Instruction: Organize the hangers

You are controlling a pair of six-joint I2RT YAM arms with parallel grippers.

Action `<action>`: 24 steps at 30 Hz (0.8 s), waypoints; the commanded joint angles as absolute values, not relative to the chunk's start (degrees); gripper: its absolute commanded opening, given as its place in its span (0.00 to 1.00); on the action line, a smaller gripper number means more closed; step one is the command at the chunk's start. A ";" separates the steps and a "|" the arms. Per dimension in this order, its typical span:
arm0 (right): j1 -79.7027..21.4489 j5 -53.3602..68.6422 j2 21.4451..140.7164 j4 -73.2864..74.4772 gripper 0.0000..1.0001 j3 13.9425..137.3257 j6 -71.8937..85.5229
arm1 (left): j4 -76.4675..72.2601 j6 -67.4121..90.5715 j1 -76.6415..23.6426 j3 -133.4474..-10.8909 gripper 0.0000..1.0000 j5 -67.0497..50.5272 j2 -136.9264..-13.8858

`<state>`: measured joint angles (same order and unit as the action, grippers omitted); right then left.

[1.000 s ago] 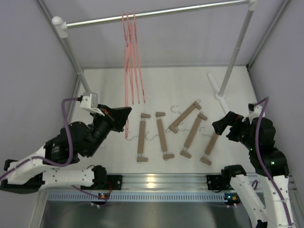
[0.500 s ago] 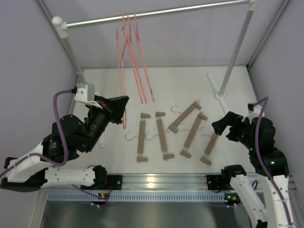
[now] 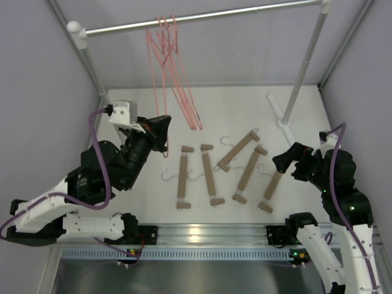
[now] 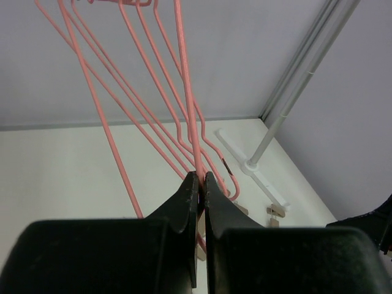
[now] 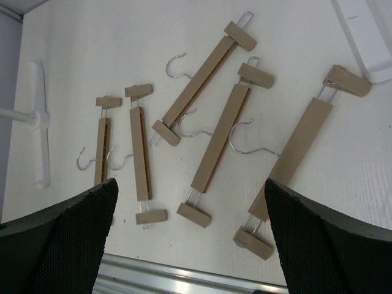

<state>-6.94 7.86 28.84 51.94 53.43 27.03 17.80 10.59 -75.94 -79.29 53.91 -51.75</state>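
Note:
Several pink wire hangers [image 3: 177, 73] hang from the silver rail [image 3: 245, 11] and swing askew. My left gripper [image 3: 164, 130] is shut on the lower wire of one pink hanger [image 4: 187, 92]; in the left wrist view the jaws [image 4: 201, 179] pinch that wire, with the other pink hangers just behind. Five tan wooden clip hangers [image 3: 209, 174] lie flat on the white table; they also show in the right wrist view [image 5: 220, 138]. My right gripper [image 3: 286, 160] is open and empty, hovering above the rightmost wooden hanger [image 5: 300, 147].
The rail stands on white posts [image 3: 304, 64] with a white foot [image 3: 279, 111] at the back right and another post [image 3: 92, 67] at the left. Grey walls close in both sides. An aluminium strip [image 3: 202, 234] runs along the near edge.
My left gripper has risen and moved toward the rail with the pink hanger in it. The pink hangers have swung and fanned out to the right. The right arm has not moved.

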 commanded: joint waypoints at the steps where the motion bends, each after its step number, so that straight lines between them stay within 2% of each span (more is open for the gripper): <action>1: -6.42 8.79 29.53 51.24 0.99 56.07 26.46 | 14.15 7.91 -74.36 -82.09 0.00 54.32 -52.47; 7: -6.42 8.79 29.44 51.33 1.00 55.99 26.19 | 17.31 11.06 -65.23 -82.88 0.00 48.44 -54.14; 11: -6.50 8.70 29.36 51.33 0.99 55.99 25.84 | 20.04 17.82 -52.94 -82.36 0.00 33.45 -55.19; 12: -6.42 8.61 29.18 51.42 1.00 56.07 25.75 | 19.95 18.54 -48.47 -82.01 0.00 31.22 -55.28; 15: -6.42 8.53 28.92 51.50 0.99 56.07 25.31 | 18.81 20.56 -43.26 -80.34 0.00 25.77 -55.02; 24: -6.42 9.14 28.74 51.59 0.99 55.46 25.14 | 17.23 22.85 -37.80 -79.98 0.00 19.43 -55.90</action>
<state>-6.94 8.47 29.12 51.94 53.43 25.93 20.16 21.02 -39.27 -79.59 23.97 -55.68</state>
